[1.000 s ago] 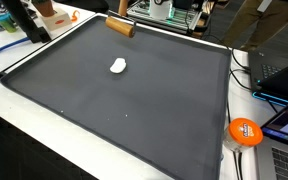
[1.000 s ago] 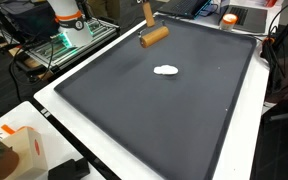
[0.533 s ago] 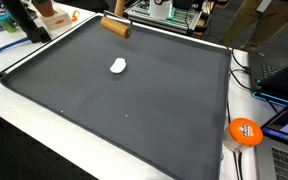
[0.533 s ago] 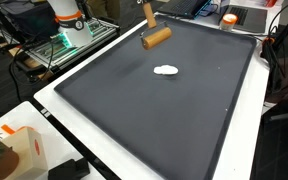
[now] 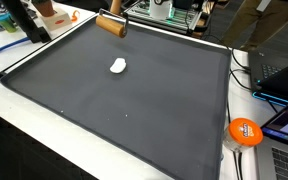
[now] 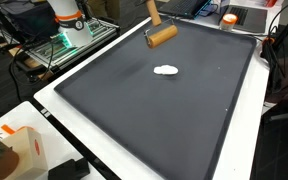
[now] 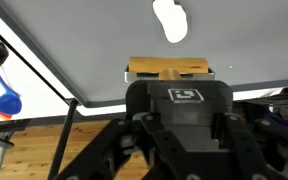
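Note:
My gripper (image 5: 115, 12) is shut on the handle of a light brown wooden roller (image 5: 110, 25), which it holds just above the far edge of the black mat (image 5: 134, 110). The roller (image 6: 162, 36) hangs level under the gripper's dark fingers (image 6: 152, 14). In the wrist view the wooden roller (image 7: 169, 68) shows past the black gripper body, whose fingertips are hidden behind it. A small white lump (image 5: 118, 66) lies on the mat a short way in front of the roller, in both exterior views (image 6: 166, 70) and at the top of the wrist view (image 7: 170, 20).
A clear jar with an orange lid (image 5: 245, 131) rests on the white table beside the mat, next to a laptop (image 5: 284, 125). The robot's base (image 6: 68, 20) stands past a mat corner. Boxes and clutter (image 5: 44, 15) line the far side. A cardboard box (image 6: 14, 150) sits near a corner.
The gripper has carried the wooden roller a little farther along the mat's far edge and slightly up. The white lump has not moved.

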You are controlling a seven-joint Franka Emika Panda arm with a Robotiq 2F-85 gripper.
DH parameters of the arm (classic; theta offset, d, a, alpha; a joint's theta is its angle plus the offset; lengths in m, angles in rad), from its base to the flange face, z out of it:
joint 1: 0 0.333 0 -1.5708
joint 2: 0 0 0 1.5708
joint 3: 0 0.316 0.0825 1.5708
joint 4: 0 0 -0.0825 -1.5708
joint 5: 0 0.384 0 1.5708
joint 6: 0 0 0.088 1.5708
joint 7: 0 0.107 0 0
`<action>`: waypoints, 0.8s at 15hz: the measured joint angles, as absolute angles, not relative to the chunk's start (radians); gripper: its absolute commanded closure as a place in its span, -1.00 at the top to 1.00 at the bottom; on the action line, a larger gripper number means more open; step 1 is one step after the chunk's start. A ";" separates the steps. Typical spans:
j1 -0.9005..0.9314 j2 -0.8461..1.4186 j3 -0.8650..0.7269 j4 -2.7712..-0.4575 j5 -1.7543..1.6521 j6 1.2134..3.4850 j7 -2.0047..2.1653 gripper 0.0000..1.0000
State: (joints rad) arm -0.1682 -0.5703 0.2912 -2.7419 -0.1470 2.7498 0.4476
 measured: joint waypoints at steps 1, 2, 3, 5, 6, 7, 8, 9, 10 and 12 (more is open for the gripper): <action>-0.173 -0.570 0.296 -2.742 -0.147 2.750 0.451 -0.56; -0.175 -0.570 0.298 -2.742 -0.147 2.750 0.452 -0.56; -0.175 -0.569 0.298 -2.742 -0.147 2.750 0.451 -0.56; -0.175 -0.565 0.298 -2.742 -0.147 2.750 0.451 -0.56; -0.175 -0.562 0.298 -2.742 -0.146 2.750 0.451 -0.56; -0.175 -0.559 0.298 -2.742 -0.146 2.750 0.451 -0.56; -0.175 -0.555 0.298 -2.742 -0.146 2.750 0.451 -0.56; -0.175 -0.549 0.298 -2.742 -0.146 2.750 0.451 -0.56; -0.175 -0.541 0.298 -2.742 -0.146 2.751 0.451 -0.56; -0.175 -0.522 0.298 -2.742 -0.146 2.758 0.451 -0.56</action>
